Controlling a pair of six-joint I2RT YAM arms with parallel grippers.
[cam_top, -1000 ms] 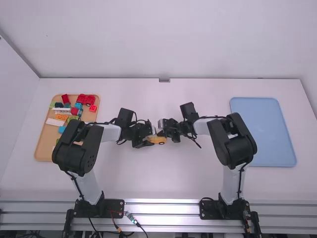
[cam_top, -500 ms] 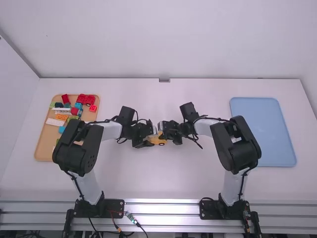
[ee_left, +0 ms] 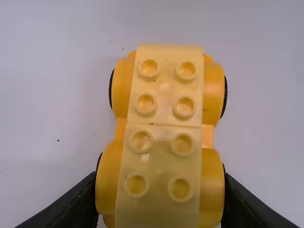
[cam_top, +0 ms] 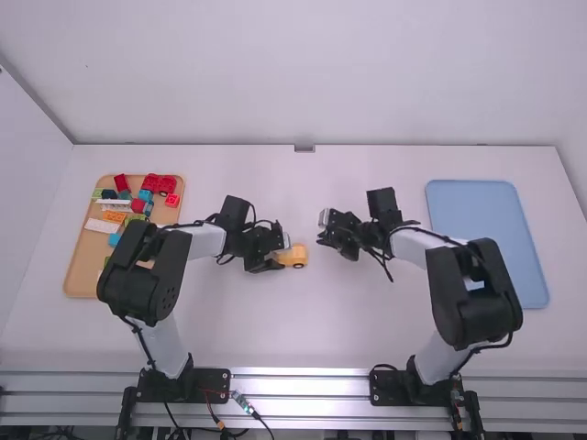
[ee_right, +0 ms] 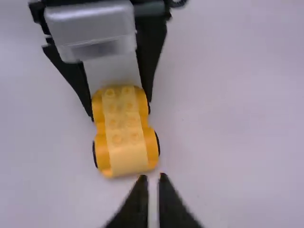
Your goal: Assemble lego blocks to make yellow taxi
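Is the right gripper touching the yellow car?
No, in the high view a strip of bare table shows between the right gripper and the yellow car.

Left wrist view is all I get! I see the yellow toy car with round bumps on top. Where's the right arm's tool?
Observer: The right arm's black two-finger tool is a little way off to the right of the yellow toy car, not touching it.
Child: Are there any more blocks?
Observer: Yes, colourful plastic blocks lie in a light-brown tray on the left.
Child: And what's way over on the right?
Observer: A flat, light-blue rectangular tray.
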